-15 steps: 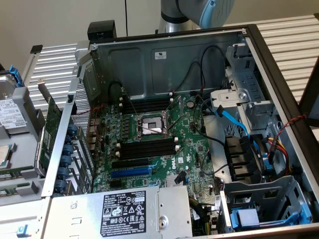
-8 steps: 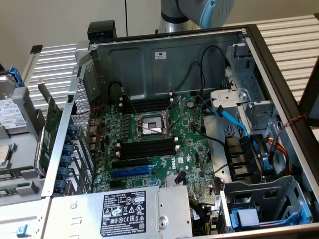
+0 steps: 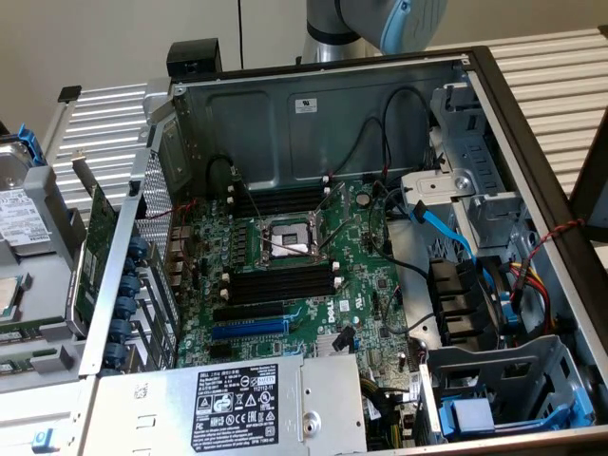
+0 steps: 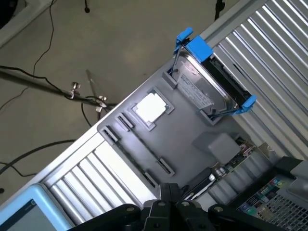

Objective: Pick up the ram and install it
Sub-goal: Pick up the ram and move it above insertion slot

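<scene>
Our gripper [image 4: 168, 196] is closed and holds nothing, poised over the gray tray [image 4: 190, 127]. The ram [image 3: 33, 330], as far as we can tell, sits in that tray beside the computer case [image 3: 285, 114].

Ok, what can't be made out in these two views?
Where the ram is: cannot tell; in the wrist view the gripper covers part of the tray.
Arm: cut off by the exterior view's top edge.
Drive: cut off by the exterior view's left edge.
</scene>
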